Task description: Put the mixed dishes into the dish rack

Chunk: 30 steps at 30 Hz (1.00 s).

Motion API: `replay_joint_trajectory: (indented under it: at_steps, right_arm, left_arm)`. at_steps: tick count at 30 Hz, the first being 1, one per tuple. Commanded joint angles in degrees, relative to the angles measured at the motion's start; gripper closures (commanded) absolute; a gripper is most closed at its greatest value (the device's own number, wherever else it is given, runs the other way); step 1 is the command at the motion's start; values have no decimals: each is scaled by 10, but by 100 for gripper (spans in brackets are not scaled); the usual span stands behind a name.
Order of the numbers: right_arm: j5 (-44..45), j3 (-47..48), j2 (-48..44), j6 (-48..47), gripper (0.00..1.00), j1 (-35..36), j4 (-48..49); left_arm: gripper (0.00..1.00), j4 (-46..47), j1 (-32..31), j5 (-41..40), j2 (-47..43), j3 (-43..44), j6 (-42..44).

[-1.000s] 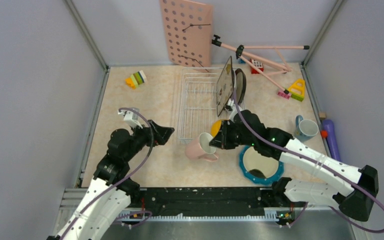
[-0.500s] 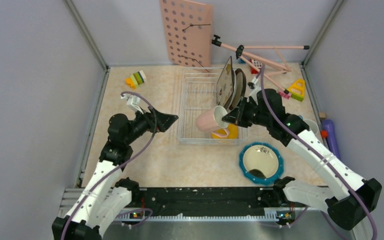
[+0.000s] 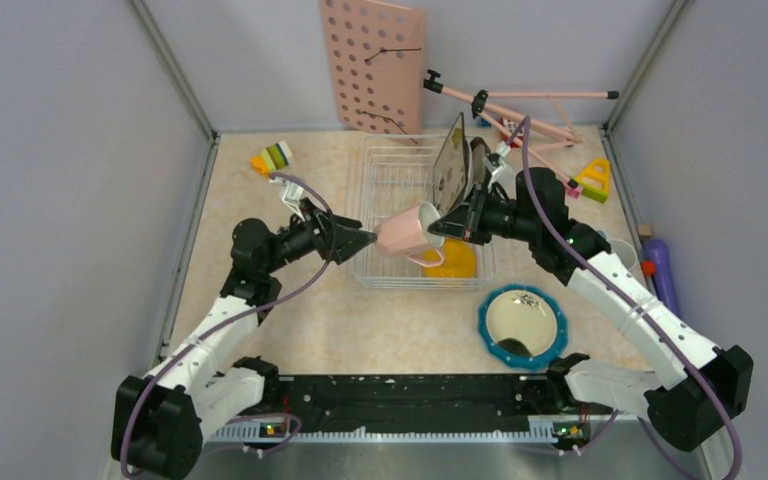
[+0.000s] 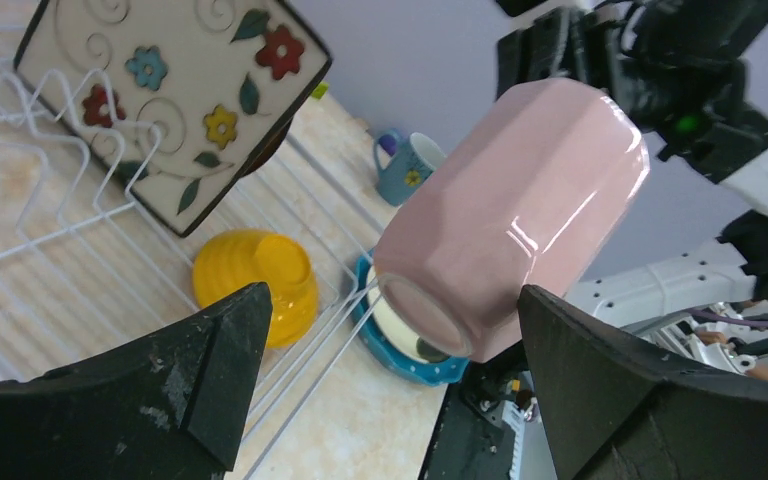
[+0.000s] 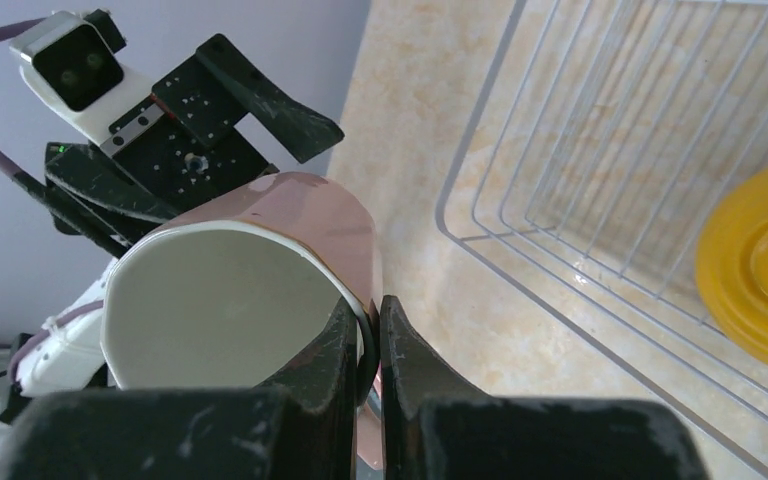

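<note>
Nearest, the teal dish [image 3: 483, 322] lies on the bench [image 3: 380, 320] at 5 o'clock from the rack [image 3: 385, 190]. The left jaws are spread wide on either side of the pink cup [image 3: 405, 232], not touching it. The right jaws pinch the cup's rim and hold it on its side over the rack's 8 o'clock edge. The bowl [image 3: 452, 262] sits in the rack's 5 o'clock corner. Farther back, the floral plate [image 3: 449, 172] stands on edge in the rack. The brown-rimmed plate [image 3: 481, 165] is just beside it at 3 o'clock.

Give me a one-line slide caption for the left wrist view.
Open left gripper faces the pink cup, held tilted by the right gripper over the dish rack.
</note>
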Motion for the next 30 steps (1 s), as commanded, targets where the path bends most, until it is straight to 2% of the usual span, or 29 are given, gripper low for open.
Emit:
replay_joint_trajectory:
  at_steps: [1,6,11,16,30]
  right_arm:
    - [-79,-1,3,80,100,-2,153]
    - [-98,-7,9,106,100,-6,193]
    - [-122,-15,8,137,100,-15,242]
    - [-140,-22,22,171,100,-15,295]
    - [-133,-56,26,173,100,-14,301]
  left_arm:
    - [2,167,-4,75,20,2,-76]
    - [2,309,-4,88,40,-13,-181]
    - [2,353,-10,93,55,-8,-251]
    - [2,336,-27,92,61,4,-249]
    - [5,321,-64,74,77,31,-230]
